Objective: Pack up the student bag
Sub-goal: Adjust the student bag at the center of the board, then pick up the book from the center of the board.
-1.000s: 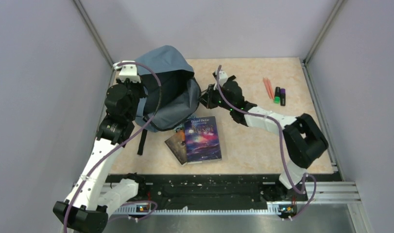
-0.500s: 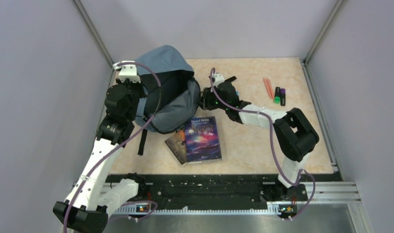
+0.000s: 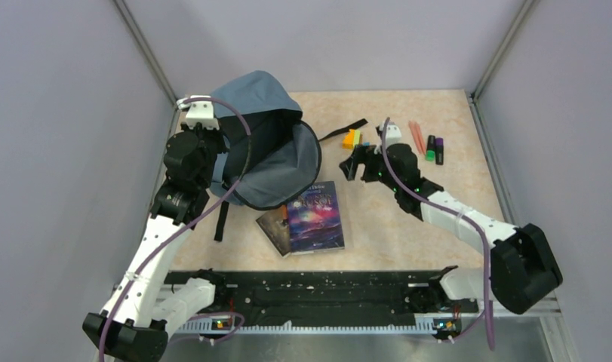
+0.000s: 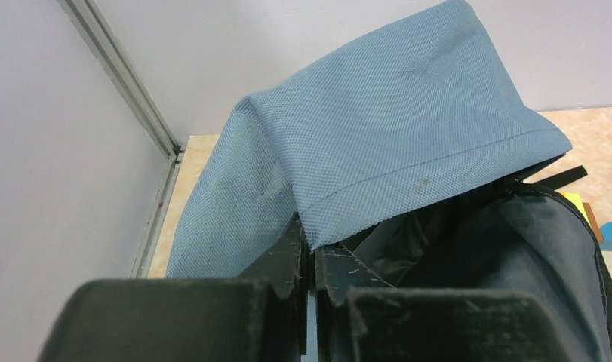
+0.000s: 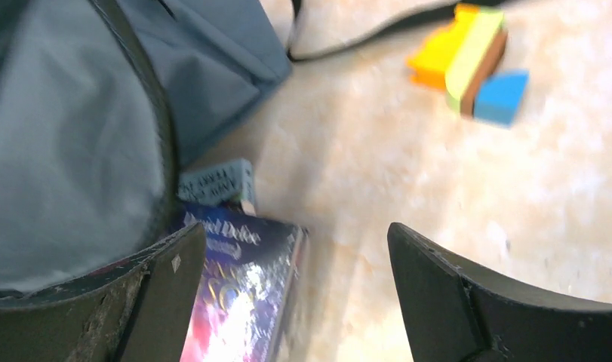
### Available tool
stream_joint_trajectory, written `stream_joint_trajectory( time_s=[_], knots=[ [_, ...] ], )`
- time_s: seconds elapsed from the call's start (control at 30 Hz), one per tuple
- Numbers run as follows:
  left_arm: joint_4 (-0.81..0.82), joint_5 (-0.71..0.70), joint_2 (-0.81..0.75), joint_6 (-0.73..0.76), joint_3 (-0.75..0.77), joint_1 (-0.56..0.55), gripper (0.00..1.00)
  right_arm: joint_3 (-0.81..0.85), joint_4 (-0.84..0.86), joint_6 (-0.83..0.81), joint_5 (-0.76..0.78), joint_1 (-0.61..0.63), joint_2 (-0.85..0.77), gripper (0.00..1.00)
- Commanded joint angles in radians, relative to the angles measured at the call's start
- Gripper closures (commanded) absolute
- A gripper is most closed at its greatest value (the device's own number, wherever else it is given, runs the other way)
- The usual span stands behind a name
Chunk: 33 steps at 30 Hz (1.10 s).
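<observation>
1. The student bag (image 3: 269, 143) is sitting on the far-left part of the tabletop (image 3: 408, 219). Its dusty-blue top flap is standing raised and its dark mouth is gaping toward the right and the near side.
2. The left gripper (image 4: 309, 253) is reaching in from the bag's left side. Its jaws are pressing together on the hem of the blue flap, pinching the fabric and holding it up.
3. The right gripper (image 3: 355, 162) is hanging over bare tabletop just to the right of the bag's mouth. Its jaws are standing wide apart and gripping nothing.
4. A purple book (image 3: 315, 217) is lying flat in front of the bag. The bag's lower rim is overlapping that book's far edge.
5. A darker book (image 3: 274, 226) is lying partly under the purple one, sticking out at its left side.
6. In the right wrist view, a pale-blue printed spine (image 5: 216, 182) is showing between the bag's rim and the purple book. How much of it is lying under the bag cannot be told.
7. A black strap (image 3: 344, 130) is trailing from the bag toward the right.
8. A block of coloured sticky notes (image 3: 353, 138) is lying just beyond the right gripper, near the strap's end.
9. Orange pencils (image 3: 416, 137) and two highlighters (image 3: 435, 148) are lying side by side at the far right, well apart from the bag.
</observation>
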Motion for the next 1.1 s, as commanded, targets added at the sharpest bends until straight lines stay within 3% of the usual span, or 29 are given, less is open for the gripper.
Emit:
stream_joint_trajectory(
  time_s=[0.0,0.3,0.53,1.07],
  knots=[
    [0.030,-0.002,-0.017,0.005,-0.010,0.004,1.00,-0.112,-0.042,0.057,-0.056,-0.014,-0.069,0.12],
    [0.035,-0.008,-0.031,0.006,-0.015,0.005,1.00,-0.385,0.102,0.240,-0.382,-0.006,-0.214,0.12],
    [0.038,-0.011,-0.038,0.008,-0.018,0.005,1.00,-0.455,0.119,0.279,-0.406,0.026,-0.179,0.14],
    [0.040,-0.013,-0.032,0.012,-0.020,0.004,1.00,-0.466,0.397,0.450,-0.446,0.161,0.032,0.22]
  ],
)
